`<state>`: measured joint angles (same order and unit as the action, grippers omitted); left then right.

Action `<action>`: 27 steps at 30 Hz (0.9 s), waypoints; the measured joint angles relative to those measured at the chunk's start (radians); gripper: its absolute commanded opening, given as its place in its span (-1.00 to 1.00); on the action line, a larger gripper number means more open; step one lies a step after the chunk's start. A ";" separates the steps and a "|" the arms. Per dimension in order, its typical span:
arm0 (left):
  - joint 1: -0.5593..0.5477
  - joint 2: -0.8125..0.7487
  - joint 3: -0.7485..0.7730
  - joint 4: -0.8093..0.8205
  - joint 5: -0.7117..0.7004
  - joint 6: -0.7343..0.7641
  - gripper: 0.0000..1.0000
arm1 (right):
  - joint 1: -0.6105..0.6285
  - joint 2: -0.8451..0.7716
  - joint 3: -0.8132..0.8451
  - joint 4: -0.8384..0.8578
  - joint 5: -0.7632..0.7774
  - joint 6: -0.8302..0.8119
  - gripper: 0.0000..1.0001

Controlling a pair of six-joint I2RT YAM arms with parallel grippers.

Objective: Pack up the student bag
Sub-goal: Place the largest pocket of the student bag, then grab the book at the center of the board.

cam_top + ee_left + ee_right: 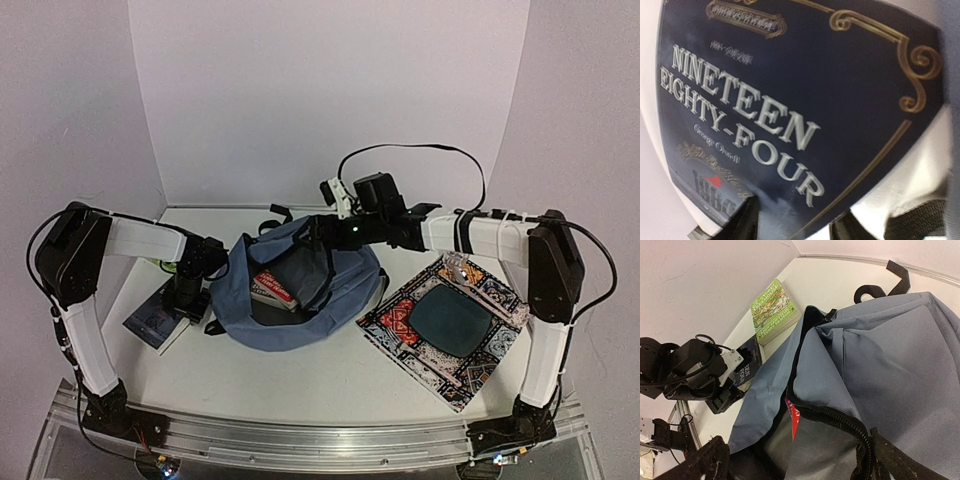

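The student bag (300, 290) lies open in the middle of the table, slate-blue, with a red book (273, 290) inside. In the right wrist view the bag's zipped flap (865, 370) sits between the wide-apart fingers of my right gripper (800, 465), and a red sliver of the book (794, 415) shows under it. My right gripper (325, 235) hovers at the bag's far rim, open. My left gripper (188, 285) is low over a dark blue book titled Nineteen Eighty-Four (790, 100), left of the bag. Its fingers (740, 220) stand apart at the book's right end.
A green book (772, 310) lies by the back left wall, beyond the blue book (155, 318). On the right, a patterned cloth mat (400, 325) carries a dark slate-like rectangle (450, 318) and a clear pencil case (470, 272). Black bag straps (890, 280) trail towards the back wall.
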<state>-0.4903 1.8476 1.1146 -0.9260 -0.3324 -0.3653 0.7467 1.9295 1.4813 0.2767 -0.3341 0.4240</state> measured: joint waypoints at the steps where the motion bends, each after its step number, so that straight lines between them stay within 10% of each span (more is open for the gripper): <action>1: -0.001 0.003 0.001 -0.003 -0.010 0.001 -0.40 | 0.000 -0.006 -0.005 0.000 0.000 -0.003 0.94; 10: -0.015 -0.027 0.009 -0.019 -0.038 0.001 -0.98 | 0.001 -0.053 -0.019 0.007 -0.007 -0.020 0.97; 27: -0.010 -0.218 0.086 -0.177 -0.048 -0.094 -1.00 | 0.053 -0.079 -0.019 0.007 -0.002 -0.003 0.96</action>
<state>-0.5003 1.6295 1.2010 -1.1029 -0.3807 -0.4592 0.7999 1.8507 1.4628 0.2832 -0.3361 0.4210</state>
